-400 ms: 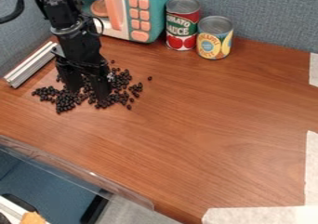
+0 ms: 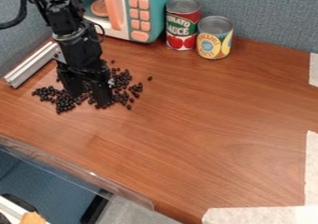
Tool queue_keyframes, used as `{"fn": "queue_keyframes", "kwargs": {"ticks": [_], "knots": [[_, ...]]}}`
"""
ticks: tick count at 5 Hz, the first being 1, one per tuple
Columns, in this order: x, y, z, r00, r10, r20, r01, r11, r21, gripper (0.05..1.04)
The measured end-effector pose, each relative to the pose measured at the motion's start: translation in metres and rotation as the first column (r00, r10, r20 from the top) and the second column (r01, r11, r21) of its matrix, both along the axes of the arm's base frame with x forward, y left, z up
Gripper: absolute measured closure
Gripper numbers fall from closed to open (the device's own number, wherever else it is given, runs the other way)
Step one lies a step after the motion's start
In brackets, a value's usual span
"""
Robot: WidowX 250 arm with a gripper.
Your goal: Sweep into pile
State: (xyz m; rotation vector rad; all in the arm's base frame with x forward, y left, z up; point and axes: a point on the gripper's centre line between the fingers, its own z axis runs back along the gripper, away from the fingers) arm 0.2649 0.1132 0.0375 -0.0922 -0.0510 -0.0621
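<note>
Clear plastic strip (image 2: 93, 177) at 7 o'clock on the bench (image 2: 199, 116). Black beads (image 2: 64, 102) in a loose patch at 10 o'clock, long axis roughly 9-to-3. Claw (image 2: 90, 99) down in the middle of it, fingers apart, beads between. Dense clump lies at 9 o'clock from the claw, thinner scatter at 2-3, one stray bead (image 2: 149, 78) beyond. Next: I'd get outside the scatter, sweep toward 9. Risk: beads slip through the gap. Toy microwave (image 2: 142, 18) behind, at 11.
</note>
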Motion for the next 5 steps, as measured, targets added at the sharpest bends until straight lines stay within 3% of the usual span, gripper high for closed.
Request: {"fn": "queue_keyframes", "kwargs": {"ticks": [3,4,5], "knots": [[0.001,0.0,0.0,1.0,0.0,0.003,0.0,1.0,-0.002,0.083],[0.007,0.025,-0.002,1.0,0.021,0.008,-0.021,1.0,-0.018,0.084],[0.015,0.068,0.011,0.997,0.06,0.041,-0.061,0.997,0.044,0.083]]}}
